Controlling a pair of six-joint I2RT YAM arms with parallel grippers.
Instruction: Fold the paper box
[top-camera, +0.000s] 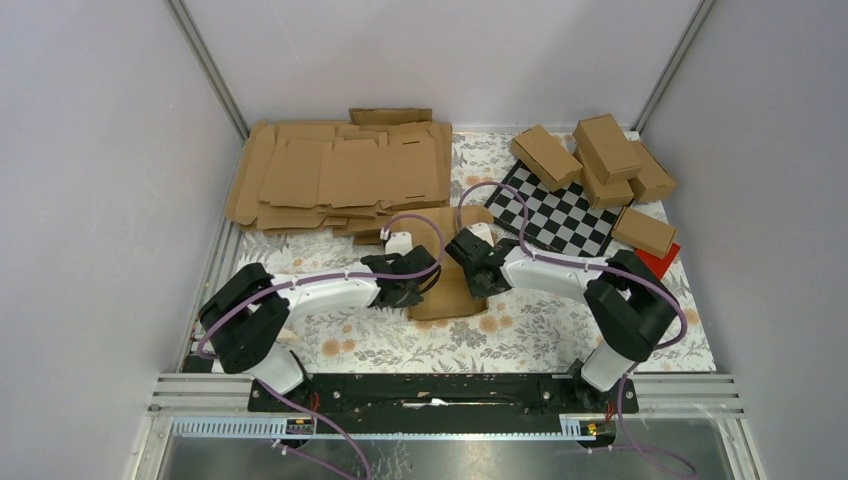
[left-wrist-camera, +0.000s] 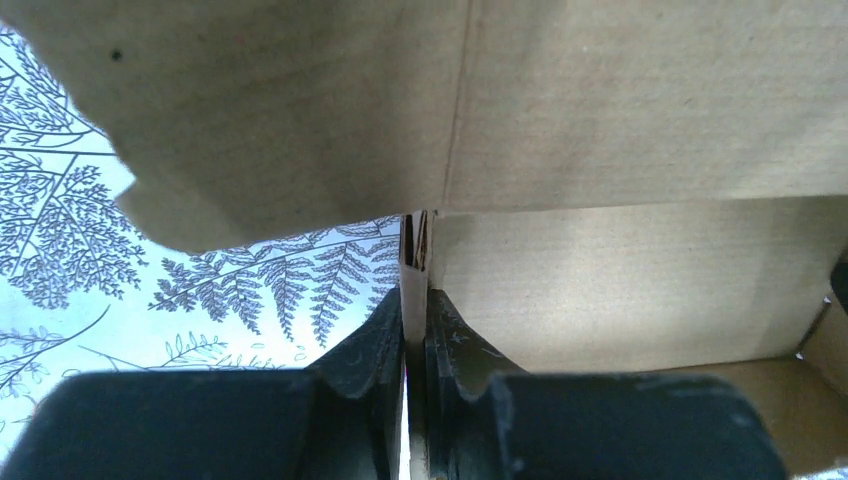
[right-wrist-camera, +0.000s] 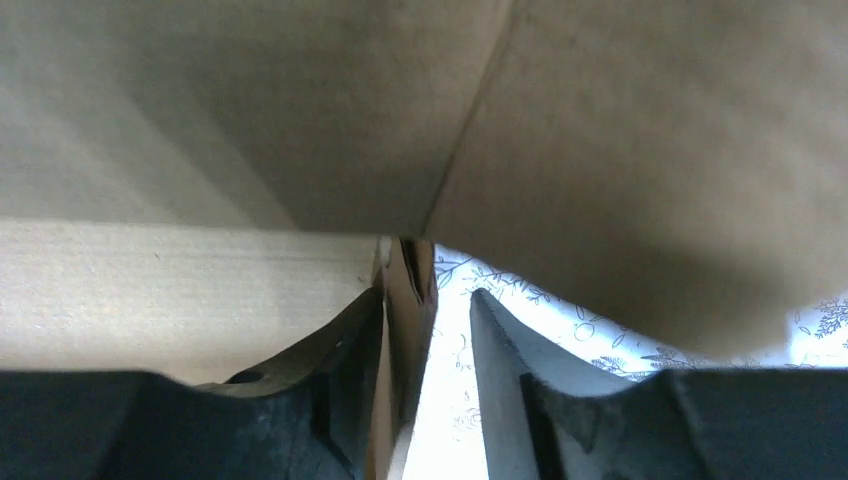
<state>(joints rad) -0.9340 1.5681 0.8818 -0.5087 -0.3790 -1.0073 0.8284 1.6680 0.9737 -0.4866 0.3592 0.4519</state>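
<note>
The paper box (top-camera: 441, 300), plain brown cardboard and partly folded, lies on the floral cloth between the two arms. My left gripper (top-camera: 405, 291) reaches it from the left. In the left wrist view its jaws (left-wrist-camera: 414, 296) are shut on a thin upright wall of the paper box (left-wrist-camera: 620, 290), and a flap spreads overhead. My right gripper (top-camera: 478, 276) is at the box's right side. In the right wrist view its jaws (right-wrist-camera: 428, 296) stand open around another wall edge of the paper box (right-wrist-camera: 180, 290). That edge rests against the left finger, and a bright gap separates it from the right finger.
A stack of flat cardboard sheets (top-camera: 340, 175) lies at the back left. Several folded brown boxes (top-camera: 600, 155) sit at the back right beside a checkerboard (top-camera: 555, 215). A small red box (top-camera: 662, 260) lies at the right edge. Grey walls enclose the table.
</note>
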